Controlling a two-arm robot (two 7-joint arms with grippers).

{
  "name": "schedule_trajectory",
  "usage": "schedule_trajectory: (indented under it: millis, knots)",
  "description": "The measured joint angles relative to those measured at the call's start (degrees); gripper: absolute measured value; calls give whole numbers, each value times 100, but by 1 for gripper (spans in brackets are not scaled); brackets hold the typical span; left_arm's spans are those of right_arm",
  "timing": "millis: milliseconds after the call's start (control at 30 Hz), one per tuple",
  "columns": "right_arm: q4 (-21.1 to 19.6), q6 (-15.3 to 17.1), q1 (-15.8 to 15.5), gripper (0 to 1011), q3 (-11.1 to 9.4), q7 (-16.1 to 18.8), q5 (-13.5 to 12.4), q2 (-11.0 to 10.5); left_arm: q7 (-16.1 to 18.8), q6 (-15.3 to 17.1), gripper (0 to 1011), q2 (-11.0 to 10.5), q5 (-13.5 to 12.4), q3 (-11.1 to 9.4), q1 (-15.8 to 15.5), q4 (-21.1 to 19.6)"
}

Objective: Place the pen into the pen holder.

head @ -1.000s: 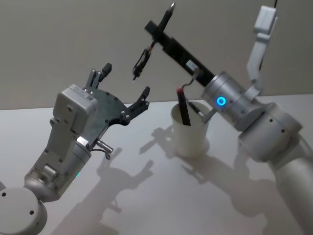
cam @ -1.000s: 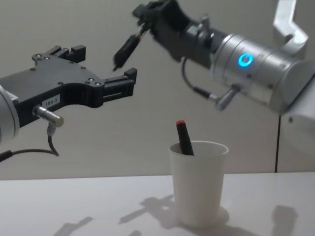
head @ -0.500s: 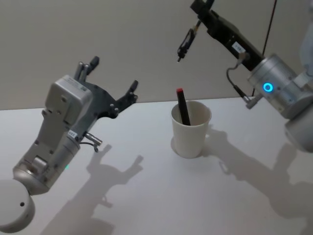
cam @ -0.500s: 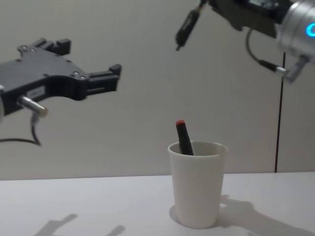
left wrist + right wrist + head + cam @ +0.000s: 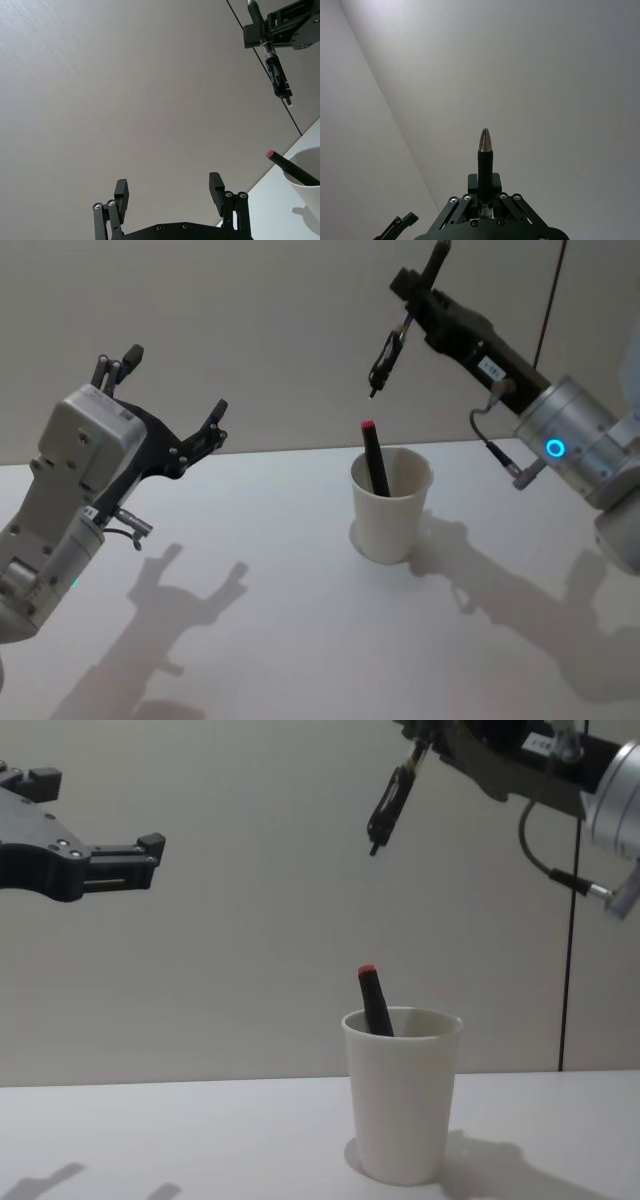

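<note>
Pen holder (image 5: 391,506): plain white paper cup with rolled rim, tapering downward, standing upright on the white table (image 5: 300,640), right of centre in the head view; seen side-on in the chest view (image 5: 402,1095) and at the edge of the left wrist view (image 5: 306,172).

Pen in cup (image 5: 375,458): dark barrel with a red end cap, leaning inside the pen holder, red end uppermost and projecting above the rim. Also in the chest view (image 5: 375,1002) and left wrist view (image 5: 291,168).

Right gripper (image 5: 418,285): raised high above the table, above and slightly behind the pen holder, well apart from it. Fingers closed together on a second pen (image 5: 434,262), dark-barrelled with a metallic pointed tip; the right wrist view shows it standing straight out between the finger links (image 5: 486,165). A small dark part (image 5: 382,362) hangs below the gripper; what it is cannot be told. Gripper body in the chest view at the upper right (image 5: 440,740), with the hanging part (image 5: 387,808) above the cup.

Left gripper (image 5: 165,390): held in the air at the left, well apart from the pen holder, fingers spread apart, holding nothing. The left wrist view shows its two fingertips (image 5: 121,192) with a clear gap between. In the chest view (image 5: 95,825) it enters from the left edge, pointing toward the centre.

Backdrop: plain pale wall (image 5: 250,330) behind the table.
</note>
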State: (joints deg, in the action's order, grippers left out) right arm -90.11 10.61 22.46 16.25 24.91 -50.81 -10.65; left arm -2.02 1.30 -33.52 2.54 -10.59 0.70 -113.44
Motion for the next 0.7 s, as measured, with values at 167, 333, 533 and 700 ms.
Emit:
schedule_trajectory:
  millis: [167, 333, 533, 700]
  knots:
    - [-21, -73, -29, 131, 73, 59, 231, 1, -9, -36, 1001, 61, -1, -1, 6, 23]
    - [-23, -258, -33, 131, 159, 109, 616, 16, -58, -121, 1001, 189, -17, -45, -34, 131]
    - [26, -519, -4, 131, 247, 107, 1118, 53, -94, -175, 1001, 268, -26, -74, -60, 197]
    - [149, -799, 52, 131, 324, -6, 1680, 100, -117, -214, 1001, 321, -35, -94, -77, 242]
